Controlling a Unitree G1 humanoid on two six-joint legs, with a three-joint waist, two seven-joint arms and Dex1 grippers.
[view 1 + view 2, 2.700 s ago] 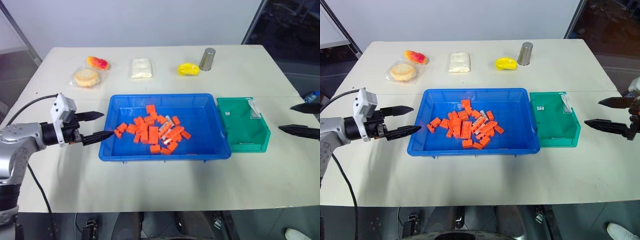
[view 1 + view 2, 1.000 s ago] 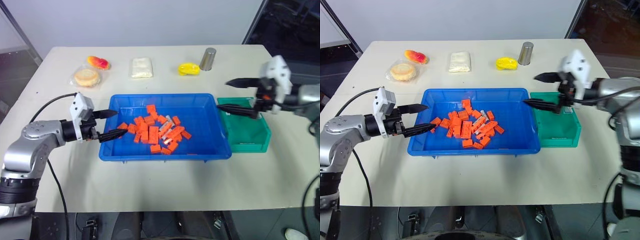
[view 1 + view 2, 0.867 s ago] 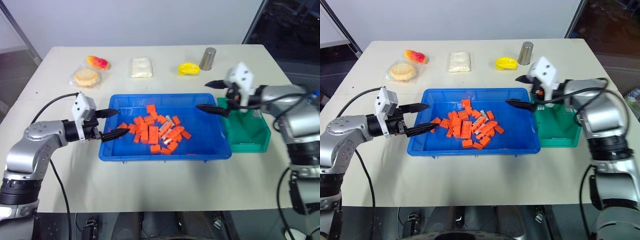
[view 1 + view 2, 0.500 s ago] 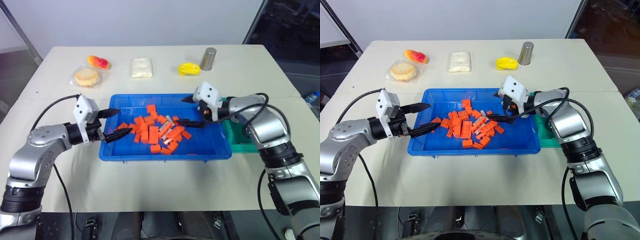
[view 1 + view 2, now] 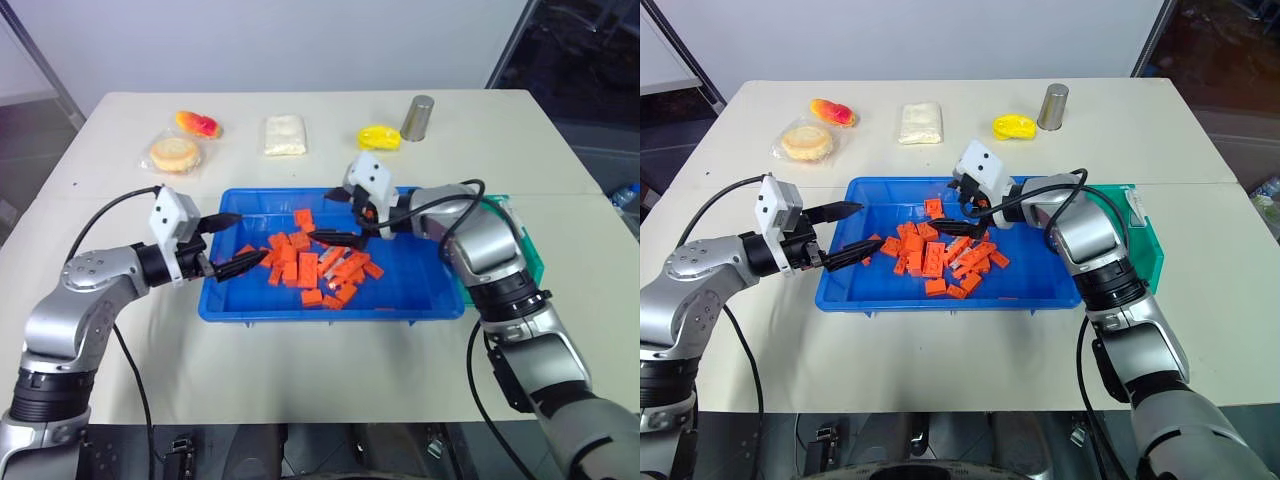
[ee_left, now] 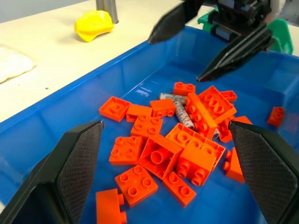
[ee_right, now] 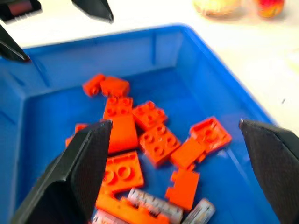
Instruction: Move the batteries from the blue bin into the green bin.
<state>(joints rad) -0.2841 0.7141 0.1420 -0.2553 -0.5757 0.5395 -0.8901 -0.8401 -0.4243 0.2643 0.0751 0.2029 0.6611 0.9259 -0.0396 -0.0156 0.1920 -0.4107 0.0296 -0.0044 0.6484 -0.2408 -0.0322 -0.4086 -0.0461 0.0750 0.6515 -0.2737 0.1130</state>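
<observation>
The blue bin sits mid-table and holds a heap of orange bricks. Slim silver batteries lie among them, partly under bricks, and I see them again in the right wrist view. My right gripper hovers open over the back of the heap, pointing left, with nothing between its fingers. At the bin's left wall my left gripper is open and empty, pointing right at the heap. The two grippers face each other across the bricks. The green bin stands against the blue bin's right side, largely hidden by my right arm.
Along the table's far side stand a metal can, a yellow object, a white packet, a wrapped round bun and a red-yellow item. My left arm's cable loops over the table left of the bin.
My right gripper has swung left and slightly down, from right of the green bin to over the brick heap in the blue bin. The left gripper moved in from the left earlier, then held at the bin's left wall. Both stay open.
</observation>
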